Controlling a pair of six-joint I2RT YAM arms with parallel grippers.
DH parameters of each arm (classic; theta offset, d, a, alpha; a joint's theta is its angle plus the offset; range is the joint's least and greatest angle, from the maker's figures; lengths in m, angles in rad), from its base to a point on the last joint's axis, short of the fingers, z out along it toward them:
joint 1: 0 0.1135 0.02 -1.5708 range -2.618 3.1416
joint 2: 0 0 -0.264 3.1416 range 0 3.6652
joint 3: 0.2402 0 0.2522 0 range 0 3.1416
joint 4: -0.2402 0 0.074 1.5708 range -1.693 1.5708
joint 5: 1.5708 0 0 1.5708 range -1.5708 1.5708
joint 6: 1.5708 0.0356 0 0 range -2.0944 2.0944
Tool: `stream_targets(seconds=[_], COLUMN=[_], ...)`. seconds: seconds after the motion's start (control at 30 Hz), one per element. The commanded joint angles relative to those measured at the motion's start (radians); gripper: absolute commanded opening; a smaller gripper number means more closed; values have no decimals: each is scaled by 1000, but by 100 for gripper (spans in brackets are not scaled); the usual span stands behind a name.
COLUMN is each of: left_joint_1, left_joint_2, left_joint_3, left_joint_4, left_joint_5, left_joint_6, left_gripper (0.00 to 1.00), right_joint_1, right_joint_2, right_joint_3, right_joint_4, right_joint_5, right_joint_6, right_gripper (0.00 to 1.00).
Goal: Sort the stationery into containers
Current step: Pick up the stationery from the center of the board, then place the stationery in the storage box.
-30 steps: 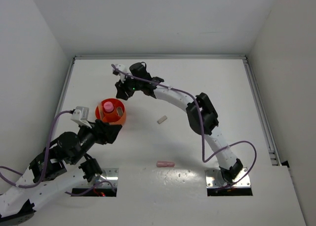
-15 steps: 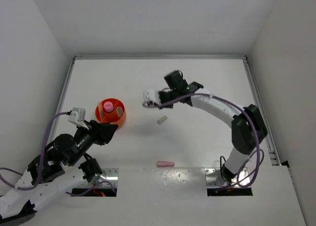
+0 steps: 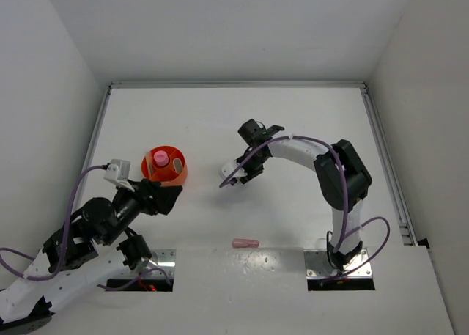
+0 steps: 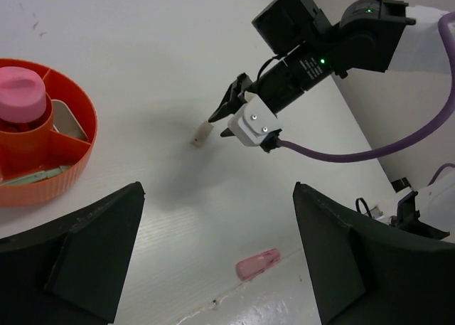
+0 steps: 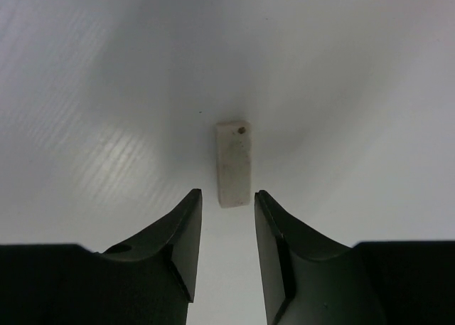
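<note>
Bright, diffuse light; soft shadows on the white table [image 3: 183, 130]. Right wrist view: glare at 9 o'clock, sharp centre.

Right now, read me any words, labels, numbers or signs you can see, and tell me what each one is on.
None: no readable text on the orange tub, the pink-capped tube, the beige block, the pink bar, the left arm or the right arm.
</note>
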Motion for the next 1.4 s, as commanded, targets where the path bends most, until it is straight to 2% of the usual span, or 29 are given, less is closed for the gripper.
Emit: stream_targets(seconds=[0.0, 0.53, 0.6, 0.67, 0.7, 0.83, 0.93, 0.97, 1.03, 1.07, 1.13, 1.17, 1.27, 1.37], left_joint_1=[0, 0, 0, 0, 0, 0, 0, 0, 9, 9, 18, 19, 19, 19], left_joint_2=[11, -7, -7, -7, -7, -7, -17, -29, -60, -72, -105, -115, -115, -87], left_joint_3=[1, 1, 1, 1, 1, 1, 1, 1, 1, 1, 1, -10, -10, -10], left_joint_4=[33, 33, 33, 33, 33, 33, 33, 33, 33, 33, 44, 44, 44, 44], left_joint_5=[2, 2, 2, 2, 2, 2, 2, 2, 2, 2, 2, 2, 11, 20], left_joint_6=[0, 0, 0, 0, 0, 0, 0, 0, 0, 0, 0, 0, 9, 9], left_gripper=[92, 92, 92, 92, 92, 92, 92, 92, 92, 92, 92, 92, 92, 92], right_joint_1=[4, 15, 15, 15, 15, 15, 24, 38, 52, 67, 81, 90, 90, 90], right_joint_2=[53, 197, 228, 248, 248, 235, 205, 176, 143, 117, 116, 131, 223, 250], right_joint_3=[74, 187, 219, 247, 258, 267, 318, 333, 376, 390, 471, 561, 731, 724], right_joint_4=[-20, -61, -94, -130, -159, -184, -175, -149, 7, 82, 220, 235, 246, 373], right_joint_5=[-35, 42, 53, 53, 41, 21, -62, -99, -110, -89, -49, -24, -2, -12], right_joint_6=[-56, -56, -56, -56, -56, -47, 29, 148, 329, 565, 775, 939, 1214, 1417], right_gripper=[36, 40, 34, 19, 16, 7, 1, 0, 0, 0, 0, 0, 0, 0])
